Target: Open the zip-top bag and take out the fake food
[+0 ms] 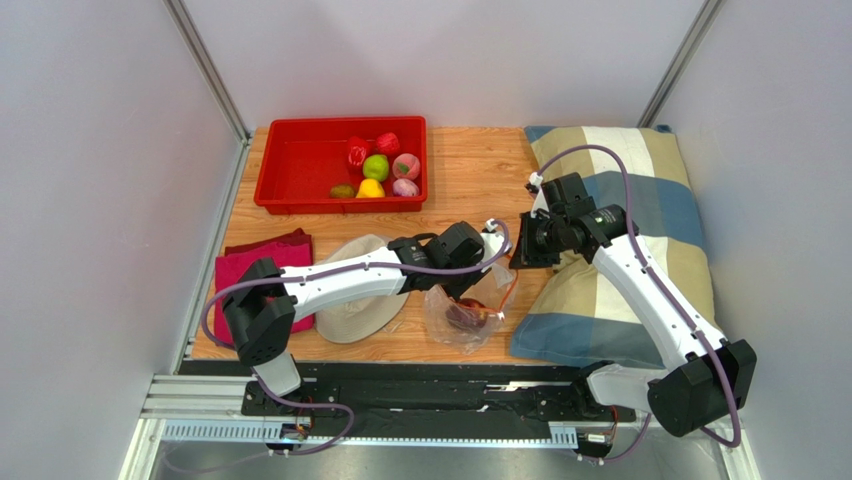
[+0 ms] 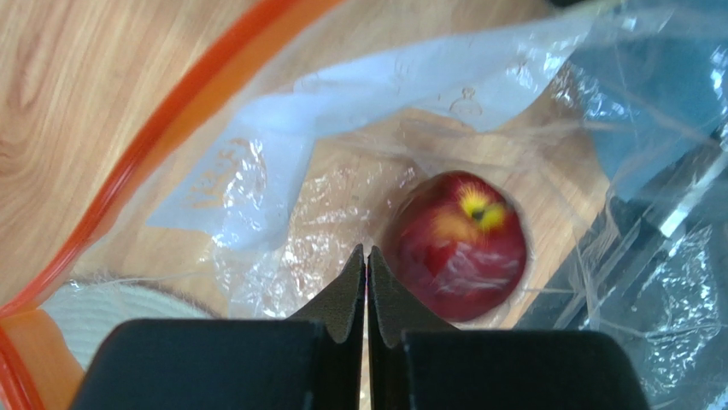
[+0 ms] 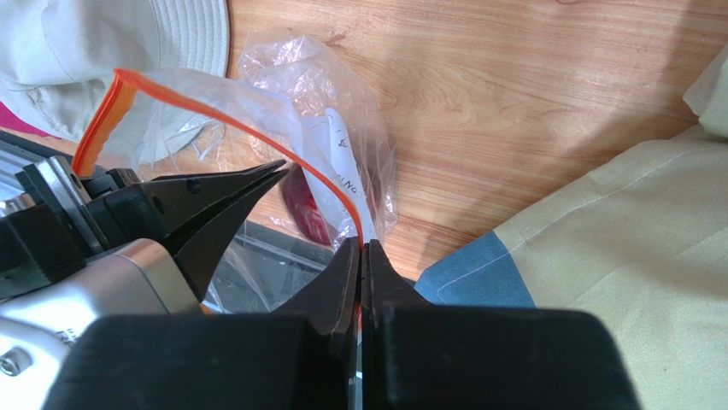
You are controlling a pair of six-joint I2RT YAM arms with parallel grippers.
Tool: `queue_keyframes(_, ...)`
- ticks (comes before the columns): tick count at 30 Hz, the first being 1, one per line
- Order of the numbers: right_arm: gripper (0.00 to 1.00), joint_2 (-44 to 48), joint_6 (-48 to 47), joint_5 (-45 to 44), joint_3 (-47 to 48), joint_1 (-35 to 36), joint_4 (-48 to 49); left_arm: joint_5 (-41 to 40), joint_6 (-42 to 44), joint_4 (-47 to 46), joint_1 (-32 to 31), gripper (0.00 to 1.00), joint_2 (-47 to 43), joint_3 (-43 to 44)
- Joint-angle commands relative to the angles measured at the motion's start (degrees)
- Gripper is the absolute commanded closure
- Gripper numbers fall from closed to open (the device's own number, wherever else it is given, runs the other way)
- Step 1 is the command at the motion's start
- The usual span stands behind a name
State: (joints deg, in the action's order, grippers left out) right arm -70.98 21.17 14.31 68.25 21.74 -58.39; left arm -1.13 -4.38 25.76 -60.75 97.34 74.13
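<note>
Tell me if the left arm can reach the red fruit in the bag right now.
Probably yes. The left gripper is inside the zip-top bag, whose rim the right gripper pinches, and the red fruit lies beside its tips. Its jaws are shut and must open first.

Red fake food [image 3: 303, 213] visible through clear zip-top bag [image 3: 282, 77] (blurred in left wrist view).

White arms [image 1: 350, 272] with black joints [image 1: 258, 322], purple cables [image 1: 600, 148], black pointed jaws
</note>
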Motion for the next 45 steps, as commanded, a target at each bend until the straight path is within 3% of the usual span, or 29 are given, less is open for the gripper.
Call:
queue_keyframes(1,1.00,1.8,0.2,0.5,0.3,0.3,2.3,0.7,-0.5,0.4,0.0,1.00,-5.3,-0.5)
queue_keyframes(3,1.00,1.8,0.2,0.7,0.3,0.4,2.2,2.8,0.2,1.7,0.0,1.00,-4.5,0.0)
queue_keyframes(5,1.00,1.9,0.2,0.7,0.2,0.4,2.2,5.6,0.3,2.5,0.1,0.93,-2.7,0.0)
queue_keyframes(6,1.00,2.0,0.1,0.6,0.2,0.4,2.2,6.4,-0.1,2.8,0.1,0.74,-2.2,-0.7)
queue_keyframes(8,1.00,2.1,0.1,0.6,0.2,0.4,2.2,8.2,-0.5,3.2,0.0,0.56,-1.0,-1.5)
queue_keyframes(9,1.00,2.0,0.1,0.7,0.1,0.4,2.2,8.7,-0.7,4.1,0.0,0.33,-0.6,-2.1)
queue_keyframes(11,1.00,2.2,0.2,0.9,0.0,0.3,2.2,8.1,-0.9,4.6,0.0,0.01,0.1,-2.8)
queue_keyframes(20,1.00,1.4,0.4,2.0,0.0,0.4,2.6,1.2,-3.2,7.2,-0.2,0.01,0.3,-3.8)
queue_keyframes(34,1.00,1.5,0.0,2.0,0.2,0.4,2.5,3.4,-2.1,2.6,-0.2,0.02,6.6,-6.0)
queue_keyframes(40,1.00,1.2,-0.3,2.2,0.7,0.3,2.2,2.6,-2.8,1.5,-0.2,0.05,8.7,-1.3)
queue_keyframes(45,1.00,1.4,-0.3,2.2,0.3,0.4,2.3,3.7,-3.2,0.8,-0.2,0.01,8.7,0.8)
